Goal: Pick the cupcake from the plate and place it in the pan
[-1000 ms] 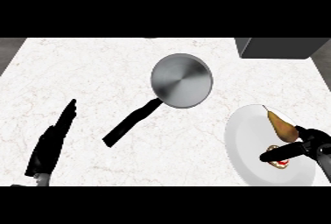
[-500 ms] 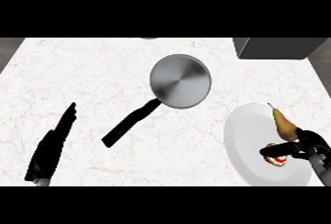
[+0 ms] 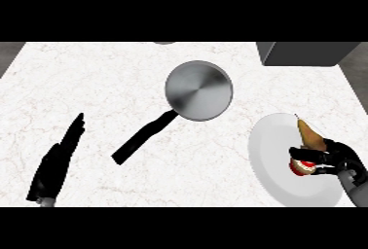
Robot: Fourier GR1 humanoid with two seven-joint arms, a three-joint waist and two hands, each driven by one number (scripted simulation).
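A cupcake [image 3: 302, 166] with a red wrapper and white top sits on the white plate [image 3: 277, 160] at the right of the head view. My right hand [image 3: 334, 158] is curled round the cupcake from its right side, hiding part of it. A brown pear [image 3: 310, 134] lies on the plate just above the cupcake. The grey pan [image 3: 199, 90] stands in the middle of the counter, its black handle [image 3: 144, 137] pointing down and left. My left hand [image 3: 57, 163] rests open at the lower left, fingers straight.
A dark grey box [image 3: 309, 52] stands at the counter's far right corner. A small grey object [image 3: 164, 43] peeks in at the counter's far edge. The white marble counter [image 3: 86, 82] stretches between the pan and my left hand.
My right hand has closed further round the cupcake and shifted it slightly left on the plate. The left hand and the pan have not moved.
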